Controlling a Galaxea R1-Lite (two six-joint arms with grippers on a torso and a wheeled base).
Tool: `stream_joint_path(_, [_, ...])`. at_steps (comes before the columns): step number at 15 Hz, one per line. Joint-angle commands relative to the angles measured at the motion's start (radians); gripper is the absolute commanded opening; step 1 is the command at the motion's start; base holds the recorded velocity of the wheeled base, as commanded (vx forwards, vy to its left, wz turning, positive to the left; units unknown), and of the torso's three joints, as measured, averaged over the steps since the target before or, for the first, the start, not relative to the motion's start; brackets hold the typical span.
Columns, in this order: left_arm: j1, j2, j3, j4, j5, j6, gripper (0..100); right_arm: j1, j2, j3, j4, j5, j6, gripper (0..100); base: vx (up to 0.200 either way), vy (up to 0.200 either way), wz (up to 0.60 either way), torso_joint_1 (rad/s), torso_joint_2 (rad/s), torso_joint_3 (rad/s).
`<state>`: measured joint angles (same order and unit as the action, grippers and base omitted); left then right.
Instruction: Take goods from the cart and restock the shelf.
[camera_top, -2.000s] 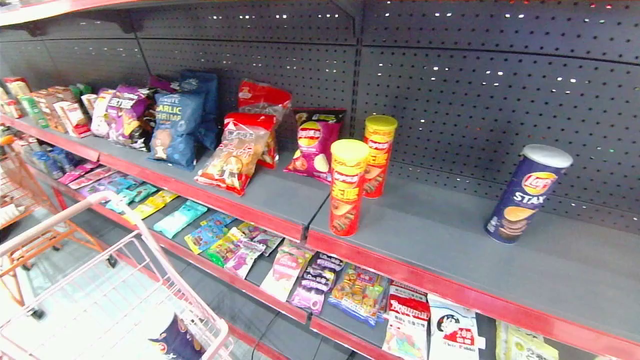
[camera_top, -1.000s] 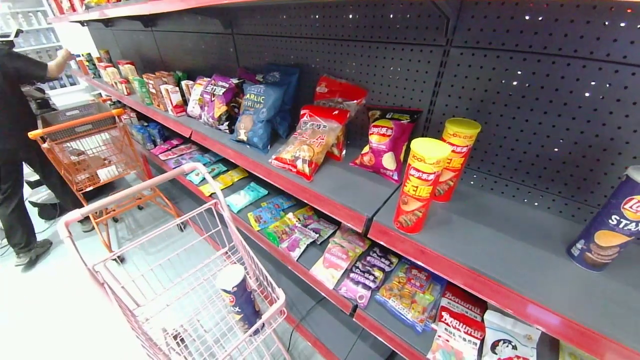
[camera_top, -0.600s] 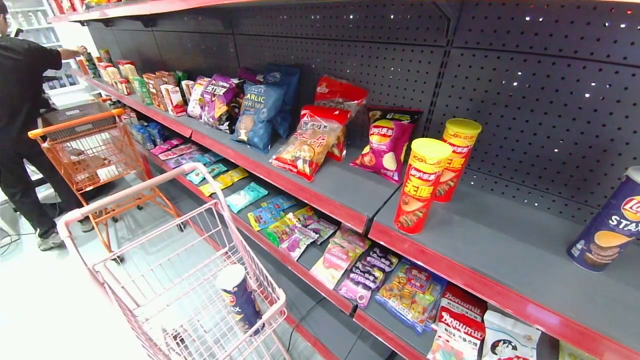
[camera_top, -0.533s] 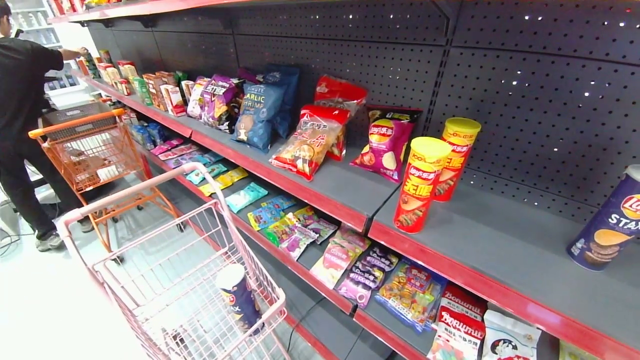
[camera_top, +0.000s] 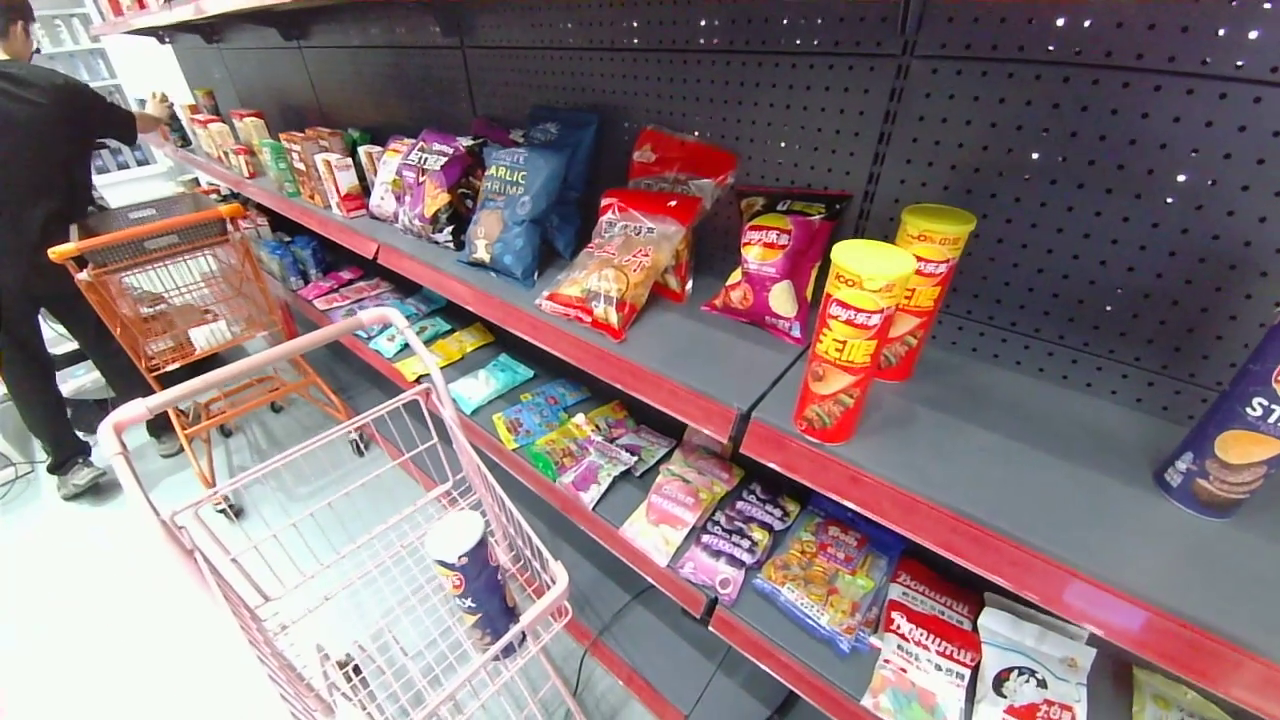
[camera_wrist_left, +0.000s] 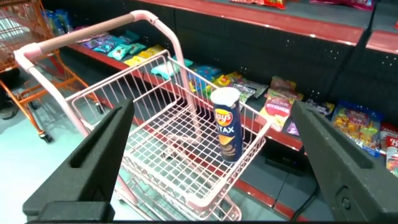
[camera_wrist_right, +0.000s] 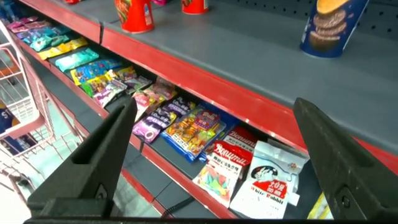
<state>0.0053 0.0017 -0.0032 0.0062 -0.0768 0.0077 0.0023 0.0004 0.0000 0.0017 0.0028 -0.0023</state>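
One blue can (camera_top: 470, 575) stands upright, long axis vertical, in the pink cart (camera_top: 250, 372) on my left, ahead of and below my left gripper (camera_wrist_left: 211, 106), jaws wide apart, empty. Left arm is nearer. Right gripper (camera_wrist_right: 214, 102), also spread, faces the shelf (camera_top: 1000, 470).

The cart (camera_top: 250, 368) stands before the shelf (camera_top: 980, 470), at the left, with one can (camera_top: 470, 580) upright in its shelf-side corner, opposite the handle. On the shelf, two cans (camera_top: 850, 340) stand one behind the other just right of the snack bags (camera_top: 620, 260). A third can (camera_top: 1225, 440) stands well apart at the far right.
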Motion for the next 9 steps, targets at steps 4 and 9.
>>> stream_joint_path(4, [0.001, 0.001, 0.0, 0.0, 0.0, 0.0, 100, 0.001, 0.0, 0.0, 0.0, 0.0, -0.001, 100, 0.0, 0.0, 0.0, -0.141, 0.35, 0.194])
stream_joint_path(9, [0.001, 0.001, 0.0, 0.0, 0.0, 0.0, 100, 0.001, 0.0, 0.0, 0.0, 0.0, -0.001, 100, 0.0, 0.0, 0.0, -0.147, 0.37, 0.219])
